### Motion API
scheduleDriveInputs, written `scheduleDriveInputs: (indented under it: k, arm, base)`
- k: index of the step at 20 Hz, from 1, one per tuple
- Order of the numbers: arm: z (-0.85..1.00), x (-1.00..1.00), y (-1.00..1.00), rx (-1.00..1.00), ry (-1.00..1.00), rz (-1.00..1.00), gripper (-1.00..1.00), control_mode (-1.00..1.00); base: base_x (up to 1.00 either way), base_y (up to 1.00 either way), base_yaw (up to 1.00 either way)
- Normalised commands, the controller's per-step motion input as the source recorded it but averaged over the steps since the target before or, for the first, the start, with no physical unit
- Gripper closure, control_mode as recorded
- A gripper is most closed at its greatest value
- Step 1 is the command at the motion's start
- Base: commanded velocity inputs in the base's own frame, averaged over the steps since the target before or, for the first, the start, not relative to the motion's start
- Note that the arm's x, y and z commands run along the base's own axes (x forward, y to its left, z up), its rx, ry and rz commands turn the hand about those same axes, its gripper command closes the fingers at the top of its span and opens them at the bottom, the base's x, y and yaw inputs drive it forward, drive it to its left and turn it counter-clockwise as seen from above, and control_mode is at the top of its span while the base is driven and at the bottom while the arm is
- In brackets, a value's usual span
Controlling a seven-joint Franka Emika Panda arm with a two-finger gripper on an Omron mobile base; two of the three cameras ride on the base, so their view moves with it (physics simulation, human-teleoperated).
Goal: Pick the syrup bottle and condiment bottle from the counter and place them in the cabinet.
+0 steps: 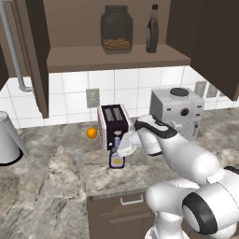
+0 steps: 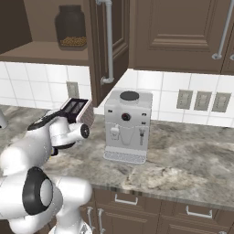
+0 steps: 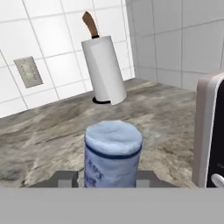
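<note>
The condiment bottle is standing on the marbled grey counter just in front of the toaster, blue cap up, its yellow label too small to read; the gripper is sitting with one finger on each side of it, though whether the fingers are pressing it, I cannot tell. The syrup bottle is standing on the cabinet shelf at 3 o'clock of a dark jar holding yellow bits. An orange is lying at 9 o'clock of the toaster, a coffee machine at its 3 o'clock, white tile behind.

condiment bottle label print blurred, only a few letters legible
</note>
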Motion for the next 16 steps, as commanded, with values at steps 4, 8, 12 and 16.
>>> scheduleDriveInputs:
  k: [4, 8, 12, 16]
  arm:
    - [0.75, -0.74, 0.17, 0.01, 0.0, 0.0, 1.0, -1.0]
    - [0.85, -0.82, 0.34, 0.0, 0.0, 0.0, 1.0, -1.0]
    - [0.85, -0.76, 0.48, 0.0, 0.0, 0.0, 1.0, -1.0]
    - [0.97, -0.6, 0.37, 0.03, -0.06, -0.05, 1.0, -1.0]
  base:
    - [0.0, 0.0, 0.0]
    - [0.0, 0.0, 0.0]
    - [0.0, 0.0, 0.0]
    - [0.0, 0.0, 0.0]
